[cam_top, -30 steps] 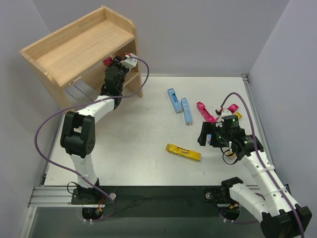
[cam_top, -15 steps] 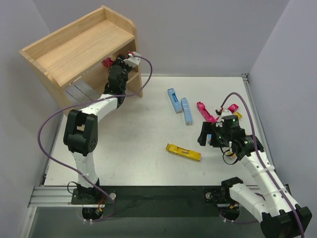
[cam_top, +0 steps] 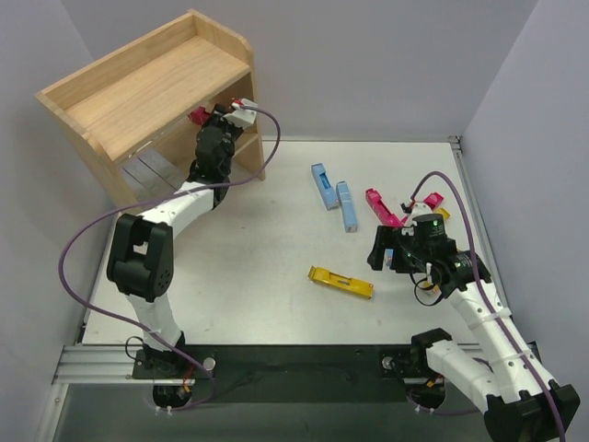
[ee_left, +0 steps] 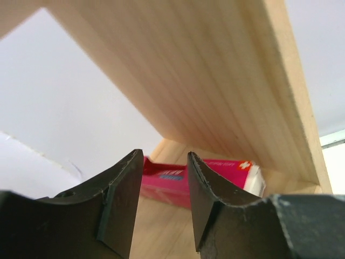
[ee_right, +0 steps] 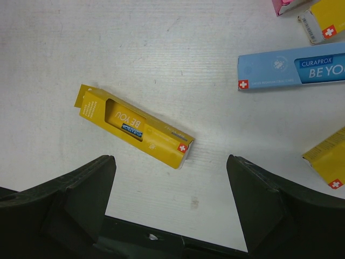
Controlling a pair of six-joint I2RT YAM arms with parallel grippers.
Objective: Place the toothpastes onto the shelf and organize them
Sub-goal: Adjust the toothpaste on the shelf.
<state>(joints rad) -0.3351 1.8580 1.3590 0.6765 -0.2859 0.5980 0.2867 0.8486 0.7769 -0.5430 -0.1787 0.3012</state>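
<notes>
The wooden shelf (cam_top: 138, 87) stands at the back left. My left gripper (cam_top: 208, 122) reaches into its lower tier. In the left wrist view my left gripper (ee_left: 164, 156) has its jaws slightly apart and holds nothing. A magenta carton (ee_left: 215, 170) lies on the board just beyond it, against the side panel, and also shows in the top view (cam_top: 197, 115). Silver-grey cartons (cam_top: 147, 170) lie on the lower tier. My right gripper (cam_top: 379, 250) is wide open and empty (ee_right: 170, 162) above a yellow carton (ee_right: 135, 127), which also shows in the top view (cam_top: 340, 282).
Two light blue cartons (cam_top: 322, 186) (cam_top: 347, 204) lie mid-table. Magenta cartons (cam_top: 382, 207) (cam_top: 431, 200) and a yellow carton (cam_top: 442, 214) lie to the right. The right wrist view shows a blue carton (ee_right: 294, 73) and a yellow carton (ee_right: 326, 162). Walls enclose the table.
The left arm's elbow has swung a little to the left while its gripper stays at the shelf's lower tier. The right arm and the table's cartons have not moved.
</notes>
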